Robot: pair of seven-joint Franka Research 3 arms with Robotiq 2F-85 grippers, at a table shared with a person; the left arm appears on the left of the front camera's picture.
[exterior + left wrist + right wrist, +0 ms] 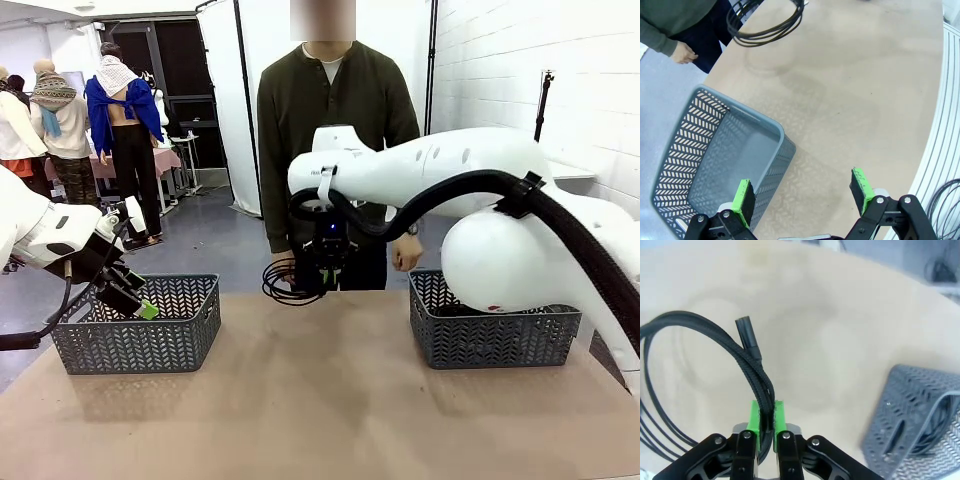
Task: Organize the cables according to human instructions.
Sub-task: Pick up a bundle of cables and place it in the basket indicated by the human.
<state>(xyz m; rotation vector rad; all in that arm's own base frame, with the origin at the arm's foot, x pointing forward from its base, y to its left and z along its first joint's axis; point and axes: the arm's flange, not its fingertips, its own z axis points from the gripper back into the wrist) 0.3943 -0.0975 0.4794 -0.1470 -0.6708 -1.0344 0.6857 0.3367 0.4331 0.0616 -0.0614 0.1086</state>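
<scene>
Green pads [755, 416] of my right gripper [766, 421] pinch a coiled black cable [735, 352]; my left gripper [804, 191] hangs open, a grey basket [685, 145] beneath one finger.

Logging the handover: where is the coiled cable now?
Front view: the cable hangs from the right gripper, above the table's far edge, before the person.

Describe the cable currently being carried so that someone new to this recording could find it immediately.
Start at the person at the table's far edge. In front of them the right end effector is shut on a coiled black cable, held above the tabletop. Another cable lies in a basket; this one hangs midair.
</scene>
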